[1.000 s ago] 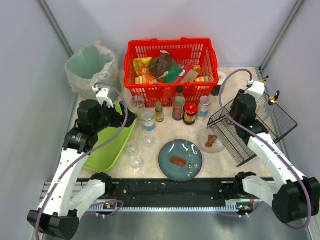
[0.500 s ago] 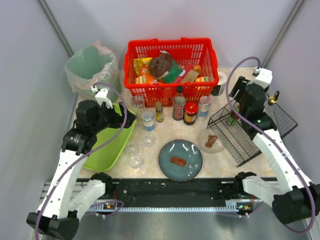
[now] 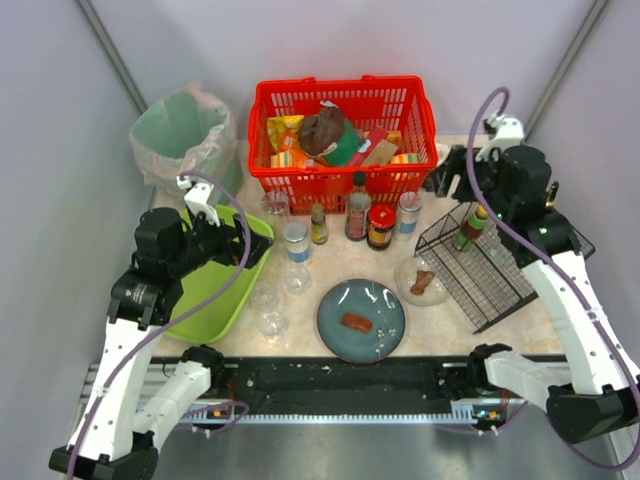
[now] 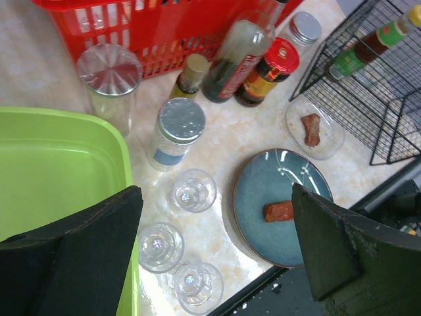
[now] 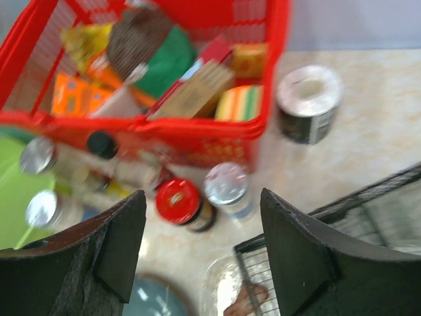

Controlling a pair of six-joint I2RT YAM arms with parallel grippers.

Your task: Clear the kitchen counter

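No label is legible (bottle (image 4: 231, 60) print too blurred).

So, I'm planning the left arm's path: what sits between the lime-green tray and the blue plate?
Three small clear glasses stand on the counter between the lime-green tray and the blue plate; the left wrist view shows them best.

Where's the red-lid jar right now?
Top view, right of centre: the red-lid jar stands in front of the red basket, between the dark sauce bottle and the silver-lid jar.

Lab mock kitchen: grey walls (image 3: 50, 150), kitchen counter (image 3: 440, 335), sauce bottles (image 3: 357, 210).
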